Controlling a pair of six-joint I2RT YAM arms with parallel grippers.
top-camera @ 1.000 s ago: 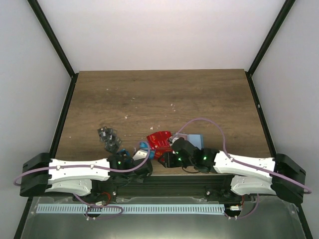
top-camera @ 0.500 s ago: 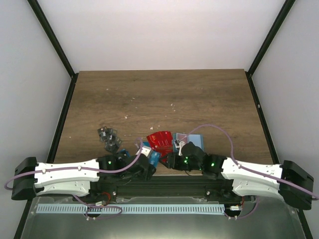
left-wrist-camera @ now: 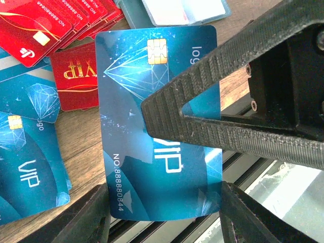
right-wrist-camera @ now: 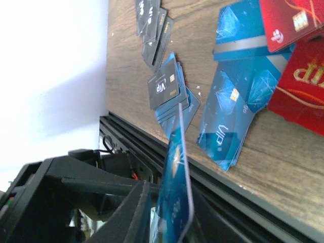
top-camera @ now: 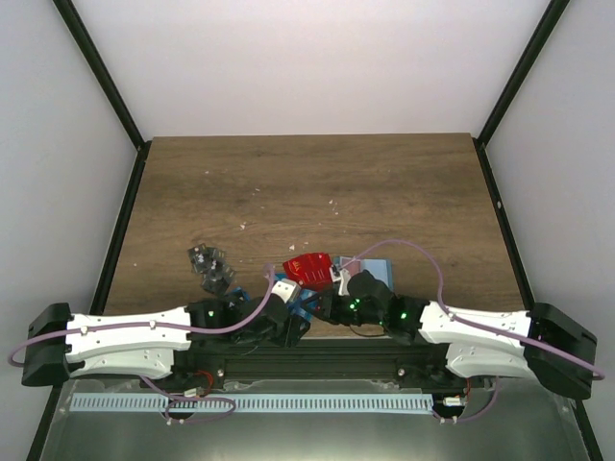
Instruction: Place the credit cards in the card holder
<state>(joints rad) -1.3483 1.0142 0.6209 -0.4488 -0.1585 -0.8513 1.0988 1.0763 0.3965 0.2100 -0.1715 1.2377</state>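
Grip | left claw (left-wrist-camera: 166,208) grasping blue card (left-wrist-camera: 132,104) by edges | right claw (right-wrist-camera: 173,218) astride it, hold unclear

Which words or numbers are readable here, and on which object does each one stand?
"VIP": gripped blue card
"NO.88888044": same card
"log", cut off: same card
"VIP", upside down: red card
"VIP": lying blue card
Remaining prints: too small or blurred.
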